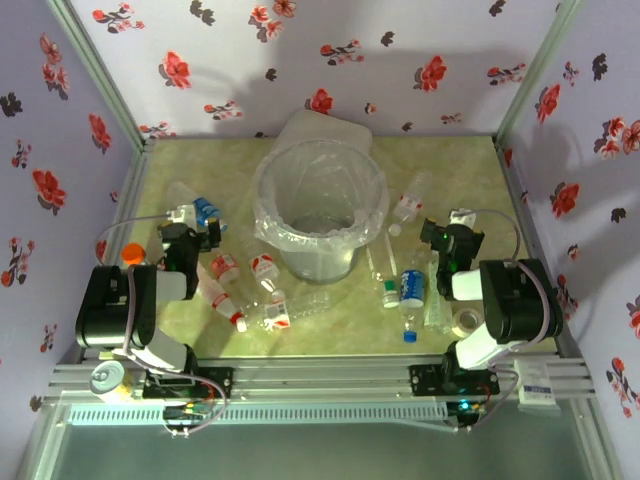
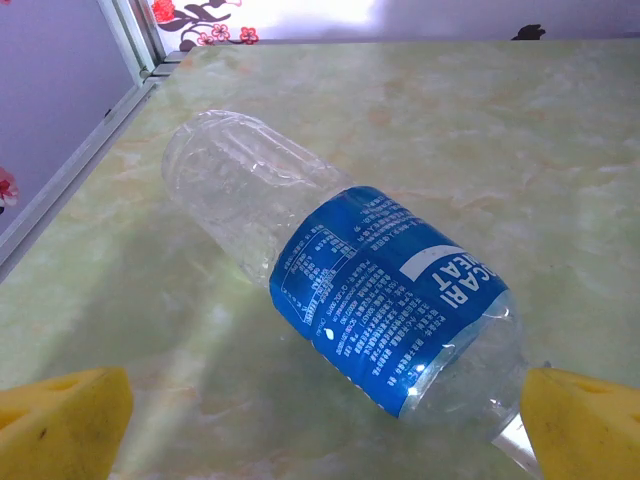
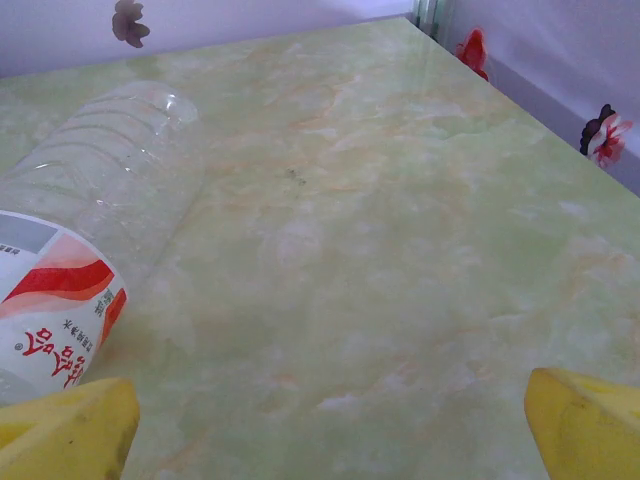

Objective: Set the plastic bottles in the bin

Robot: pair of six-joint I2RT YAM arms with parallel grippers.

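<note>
left fingers gaping wide, empty, hovering over blue-label bottle lying on surface left of bin; right fingers likewise open, empty, beside red-and-white-label bottle. pickup step likely beginning; next needing descent, closing around bottle body.

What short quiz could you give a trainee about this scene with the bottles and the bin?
1. True or false: the left gripper is open, and a blue-label bottle lies on the table in front of it.
2. The bin stands: A) on its side, B) upright near the middle of the table, C) at the near left corner.
3. Fill in: the bottle near the open right gripper has a ___-and-white label.
Key: 1 true; 2 B; 3 red.
</note>
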